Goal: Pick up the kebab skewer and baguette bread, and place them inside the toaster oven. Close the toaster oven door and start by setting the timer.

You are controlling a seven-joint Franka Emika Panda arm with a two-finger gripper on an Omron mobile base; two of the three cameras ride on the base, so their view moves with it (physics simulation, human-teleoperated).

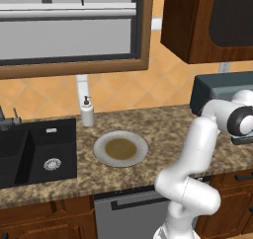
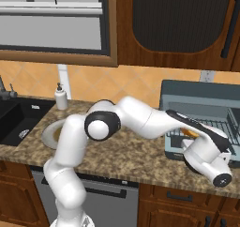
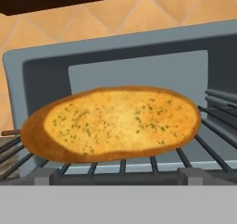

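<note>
The baguette bread [image 3: 113, 123], an orange-yellow slice with green flecks, lies flat on the wire rack [image 3: 217, 149] inside the toaster oven [image 3: 41, 65]. In the hand view it is very close, straight ahead. A thin brown stick end [image 3: 10, 133] pokes out behind the bread's left end; it looks like the kebab skewer, its chunks hidden. In the right base view the toaster oven [image 2: 197, 97] stands open, with the toaster oven door [image 2: 174, 152] folded down. My gripper [image 2: 196, 141] is at the oven mouth just short of the baguette bread [image 2: 190, 133], open and holding nothing; its fingers are hidden behind the wrist.
A grey plate [image 1: 120, 149] with a brown centre sits on the granite counter [image 1: 163, 129]. To its left are a white soap dispenser [image 1: 87, 112] and a black sink [image 1: 34, 154]. Dark wood cabinets [image 2: 187, 24] hang above the oven.
</note>
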